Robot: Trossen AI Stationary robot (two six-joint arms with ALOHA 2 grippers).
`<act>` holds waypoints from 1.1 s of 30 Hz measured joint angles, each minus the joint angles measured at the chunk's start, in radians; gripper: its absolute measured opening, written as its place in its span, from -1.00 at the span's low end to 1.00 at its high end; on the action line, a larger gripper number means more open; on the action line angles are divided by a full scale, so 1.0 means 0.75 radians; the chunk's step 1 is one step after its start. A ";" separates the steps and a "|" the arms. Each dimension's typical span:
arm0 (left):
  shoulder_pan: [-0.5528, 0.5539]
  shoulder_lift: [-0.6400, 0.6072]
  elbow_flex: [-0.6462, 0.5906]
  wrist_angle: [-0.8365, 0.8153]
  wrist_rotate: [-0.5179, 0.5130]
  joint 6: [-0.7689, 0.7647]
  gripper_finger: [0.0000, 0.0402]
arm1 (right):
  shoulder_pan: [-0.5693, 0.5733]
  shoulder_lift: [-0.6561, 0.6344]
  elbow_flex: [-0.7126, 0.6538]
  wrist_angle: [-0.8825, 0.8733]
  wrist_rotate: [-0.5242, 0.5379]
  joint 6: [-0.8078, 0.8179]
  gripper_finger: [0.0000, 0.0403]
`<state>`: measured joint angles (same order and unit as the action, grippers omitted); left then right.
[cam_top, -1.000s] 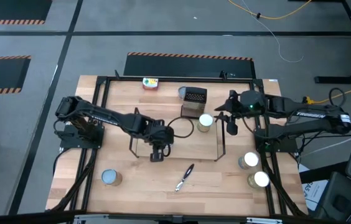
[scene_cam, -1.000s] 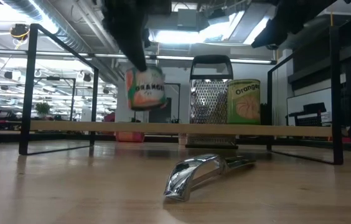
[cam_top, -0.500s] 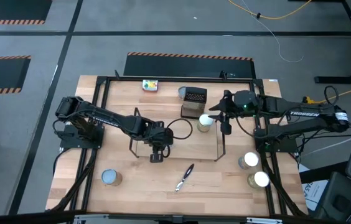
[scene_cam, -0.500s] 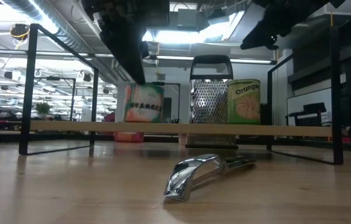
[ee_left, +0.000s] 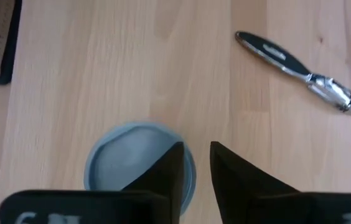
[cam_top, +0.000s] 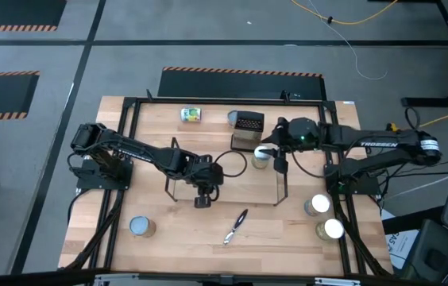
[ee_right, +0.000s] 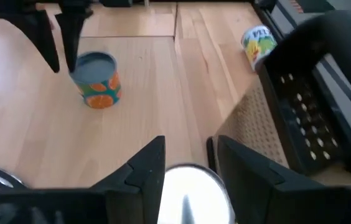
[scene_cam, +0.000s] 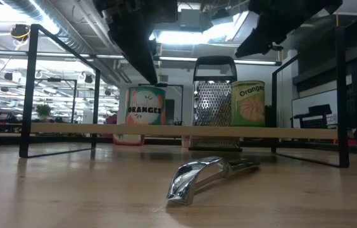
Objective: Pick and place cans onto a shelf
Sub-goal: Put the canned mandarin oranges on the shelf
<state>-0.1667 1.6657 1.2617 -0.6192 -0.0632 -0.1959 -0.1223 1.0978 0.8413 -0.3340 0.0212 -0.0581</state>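
The orange-labelled can (scene_cam: 145,105) now stands upright on the shelf (scene_cam: 178,132), left gripper (scene_cam: 142,60) fingers parted above its pale-blue top.

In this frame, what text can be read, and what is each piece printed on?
"ORANGES": left can on the shelf, low view.
"Orange", cut off at the edge: right can on the shelf.
White lettering on the right arm, high view: too small to read.
Lying can, far side: label unreadable.

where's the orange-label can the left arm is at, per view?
High: hidden under the left gripper on the shelf.
Low: orange can on the shelf board, left of the grater.
Left wrist: blue lid behind the fingers.
Right wrist: beside the far gripper.
Shared landmark: the shelf board.
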 joint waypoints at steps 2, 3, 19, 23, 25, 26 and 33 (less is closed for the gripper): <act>0.007 0.000 0.001 0.009 -0.002 0.014 -0.63 | 0.013 0.016 0.000 0.047 0.000 -0.003 -0.25; 0.012 0.000 0.006 0.004 -0.003 0.021 -0.64 | 0.020 0.024 0.000 0.068 0.000 -0.003 -0.25; 0.015 -0.331 0.092 -0.103 -0.154 0.275 -0.63 | 0.057 0.212 0.000 0.539 -0.302 0.008 -0.25; 0.015 -0.492 0.092 -0.180 -0.223 0.311 -0.63 | 0.081 0.270 0.015 0.639 -0.306 0.010 -0.25; 0.014 -0.565 0.092 -0.198 -0.262 0.313 -0.63 | 0.092 0.304 0.046 0.631 -0.310 0.011 -0.25; 0.014 -0.606 0.086 -0.221 -0.279 0.313 -0.63 | 0.103 0.327 0.072 0.631 -0.310 0.009 -0.25; 0.014 -0.894 -0.164 -0.169 -0.300 0.278 -0.63 | 0.145 0.497 0.265 0.610 -0.313 -0.001 -0.25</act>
<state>-0.1558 0.9954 1.1387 -0.7460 -0.2882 0.0123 -0.0133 1.4707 1.0400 0.1237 -0.2131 -0.0586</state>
